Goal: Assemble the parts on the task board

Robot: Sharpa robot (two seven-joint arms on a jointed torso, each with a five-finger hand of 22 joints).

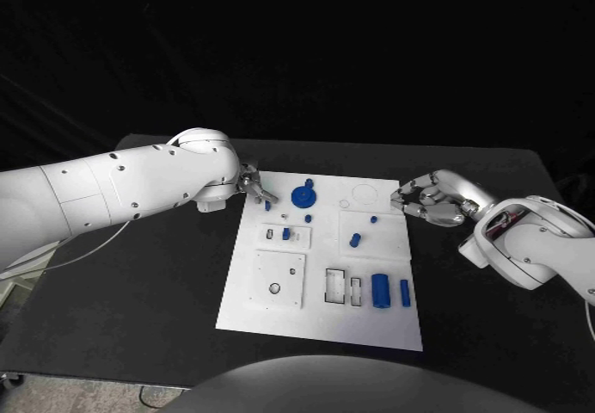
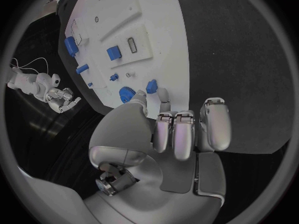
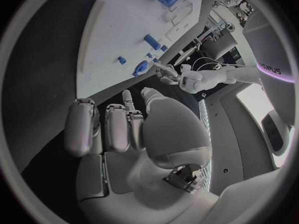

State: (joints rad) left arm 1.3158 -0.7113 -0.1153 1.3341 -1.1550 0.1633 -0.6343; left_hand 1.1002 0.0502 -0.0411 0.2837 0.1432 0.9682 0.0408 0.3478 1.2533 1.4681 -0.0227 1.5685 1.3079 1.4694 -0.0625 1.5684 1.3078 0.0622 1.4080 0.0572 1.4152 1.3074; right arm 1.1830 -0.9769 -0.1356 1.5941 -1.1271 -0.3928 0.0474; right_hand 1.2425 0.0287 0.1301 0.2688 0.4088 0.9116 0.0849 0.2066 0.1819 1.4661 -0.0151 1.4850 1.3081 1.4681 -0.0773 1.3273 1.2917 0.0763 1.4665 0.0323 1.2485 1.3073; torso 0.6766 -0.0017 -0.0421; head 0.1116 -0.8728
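Reaching over the far-left corner of the task board (image 1: 372, 318), the left hand (image 1: 252, 186) hovers empty just above a small blue part (image 1: 268, 205); the right hand (image 1: 428, 200) hovers beside the board's far-right edge, fingers curled, holding nothing

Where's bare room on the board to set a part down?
Free: the near strip of the task board, below the square plate and the blue blocks. Crowded: the far end, round the blue gear by the left hand.
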